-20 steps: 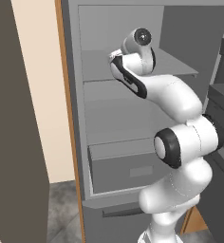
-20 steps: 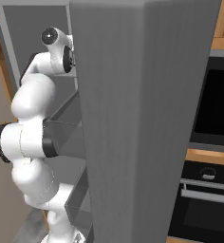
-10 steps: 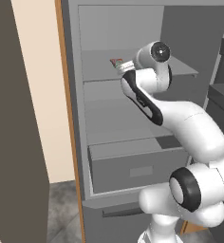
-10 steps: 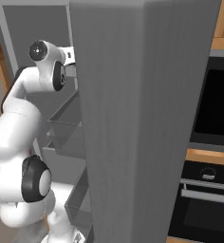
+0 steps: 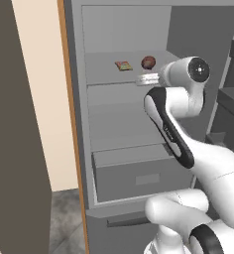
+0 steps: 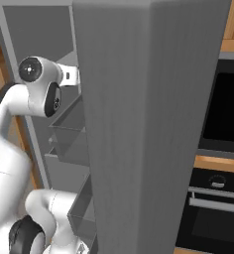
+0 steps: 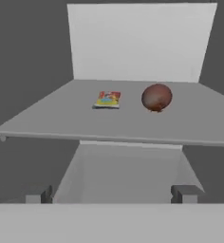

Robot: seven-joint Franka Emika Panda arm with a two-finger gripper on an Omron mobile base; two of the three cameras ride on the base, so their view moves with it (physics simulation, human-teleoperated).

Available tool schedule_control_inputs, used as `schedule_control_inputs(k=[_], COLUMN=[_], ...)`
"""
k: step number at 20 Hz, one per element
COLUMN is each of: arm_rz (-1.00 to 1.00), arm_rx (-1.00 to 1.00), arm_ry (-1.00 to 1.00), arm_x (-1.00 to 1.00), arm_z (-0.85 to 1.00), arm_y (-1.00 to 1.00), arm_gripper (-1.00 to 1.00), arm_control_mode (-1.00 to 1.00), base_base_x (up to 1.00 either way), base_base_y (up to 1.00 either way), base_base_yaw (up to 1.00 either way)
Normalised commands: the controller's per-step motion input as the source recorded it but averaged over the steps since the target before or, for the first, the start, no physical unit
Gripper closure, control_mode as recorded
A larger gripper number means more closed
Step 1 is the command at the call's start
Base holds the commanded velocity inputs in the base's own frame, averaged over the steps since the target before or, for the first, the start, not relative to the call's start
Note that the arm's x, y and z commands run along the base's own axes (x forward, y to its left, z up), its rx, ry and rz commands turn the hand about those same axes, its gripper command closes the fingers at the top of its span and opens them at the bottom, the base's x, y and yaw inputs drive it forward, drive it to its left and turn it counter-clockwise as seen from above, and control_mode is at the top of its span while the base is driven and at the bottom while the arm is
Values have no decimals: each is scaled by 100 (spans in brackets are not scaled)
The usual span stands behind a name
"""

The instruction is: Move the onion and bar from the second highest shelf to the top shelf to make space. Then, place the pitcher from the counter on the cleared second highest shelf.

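Facing the fridge cavity, the gripper [image 7: 112, 193] hangs released (its 2 fingertips [image 7: 184, 192] wide apart, nothing between them); onion [image 7: 156, 98] and bar [image 7: 107, 99] lie side by side on a shelf [image 7: 61, 124].

wall [image 5: 39, 99]: cream | floor [image 5: 64, 218]: grey tile | oven [image 6: 218, 163]: black, wood-framed | fridge door [image 6: 139, 124]: grey, open

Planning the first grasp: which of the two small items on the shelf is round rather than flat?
The reddish-brown onion, a ball; the yellow-orange red-edged packet beside it lies flat.
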Motion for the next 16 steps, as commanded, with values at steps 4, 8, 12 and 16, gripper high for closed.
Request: schedule_control_inputs(k=[4,8,12,16], arm_rz=[-8,-13,-14,-4], arm_rx=[15,14,5,0], arm_ry=[7,12,18,16], arm_x=[-100,-100,-89,-30], arm_z=[-2,-1,-7,-9], arm_y=[-9,-15,-28,-19], arm_gripper=[-100,-100,-100,-100], arm_control_mode=[-100,-100,-100,-100], base_base_x=[0,0,0,0], base_base_y=[0,0,0,0], base_base_yaw=[0,0,0,0])
